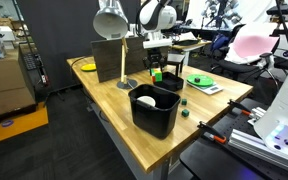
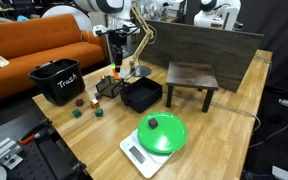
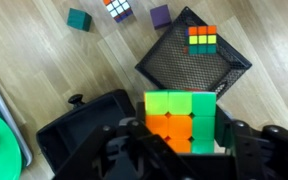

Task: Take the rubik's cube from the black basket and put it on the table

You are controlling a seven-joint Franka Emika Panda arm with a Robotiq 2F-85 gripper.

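My gripper is shut on the rubik's cube, which shows bright green and orange faces between the fingers. It is held up in the air, above the rim of the smaller black basket, and the wooden table lies below. In both exterior views the gripper hangs just above the low black basket on the butcher-block table.
A black mesh tray holds another rubik's cube. A third rubik's cube, a teal block and a purple block lie on the table. The large deep bin, a green-topped scale, a lamp and a small stool also stand here.
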